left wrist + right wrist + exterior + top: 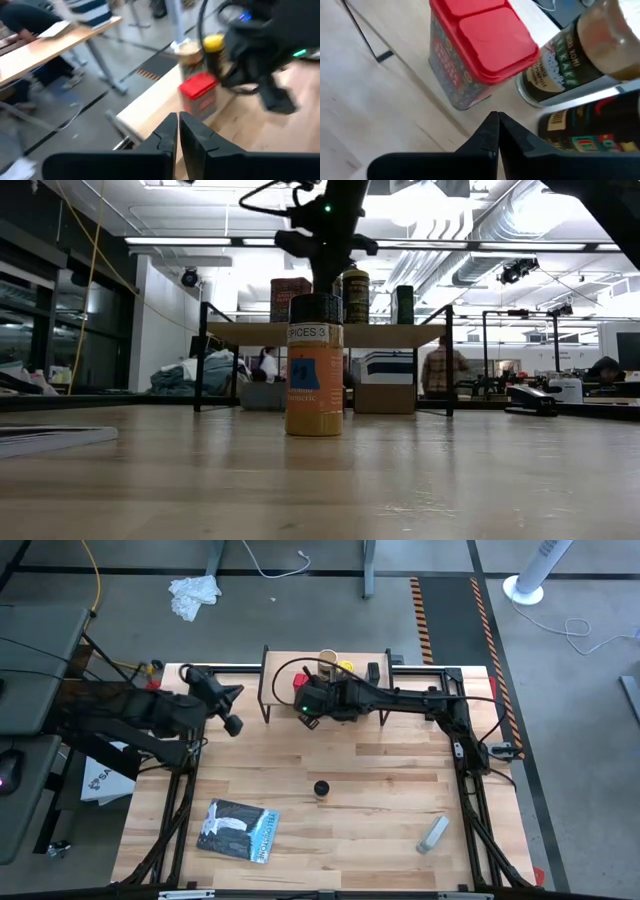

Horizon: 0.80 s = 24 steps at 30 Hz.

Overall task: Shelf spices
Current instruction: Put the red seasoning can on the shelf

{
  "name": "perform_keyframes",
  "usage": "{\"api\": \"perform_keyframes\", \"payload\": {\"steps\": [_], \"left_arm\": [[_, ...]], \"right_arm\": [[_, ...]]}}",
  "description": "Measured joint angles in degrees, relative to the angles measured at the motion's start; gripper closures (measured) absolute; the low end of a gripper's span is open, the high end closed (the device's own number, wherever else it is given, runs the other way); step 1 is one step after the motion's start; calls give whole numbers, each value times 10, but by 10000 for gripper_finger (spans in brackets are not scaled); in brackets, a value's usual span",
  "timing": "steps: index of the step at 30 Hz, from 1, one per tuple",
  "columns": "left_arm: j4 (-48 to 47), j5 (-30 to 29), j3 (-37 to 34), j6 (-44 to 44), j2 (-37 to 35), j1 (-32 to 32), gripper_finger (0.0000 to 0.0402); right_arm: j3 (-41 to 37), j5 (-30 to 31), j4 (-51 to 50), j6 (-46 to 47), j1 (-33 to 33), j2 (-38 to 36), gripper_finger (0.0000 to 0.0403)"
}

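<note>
The shelf [280,662] stands at the table's far edge. On its wooden top are a red square tin [480,50], a tan-lidded cylinder [580,45], a yellow jar [214,46] and a small black tin [403,304]. The amber jar with a black cap [321,788] stands upright on its base at mid-table, in the foreground of the low view [314,375]. My right gripper [496,125] is shut above the shelf's near edge, just in front of the red tin. My left gripper [178,126] is shut in the air left of the shelf, pointing toward it.
A flat blue-grey case [238,830] lies near the table's front left. A small grey bar [433,834] lies at the front right. The wooden table between the amber jar and the shelf is bare. People and desks show in the room beyond.
</note>
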Motion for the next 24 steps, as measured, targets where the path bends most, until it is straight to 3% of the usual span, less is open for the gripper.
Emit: {"api": "perform_keyframes", "payload": {"steps": [12, 24], "left_arm": [[91, 64, -157, -110, -35, 60, 401], [100, 62, -203, -178, -35, 62, 401]], "right_arm": [[-41, 32, 50, 58, 12, 0, 403], [-44, 18, 134, 30, 13, 0, 403]]}}
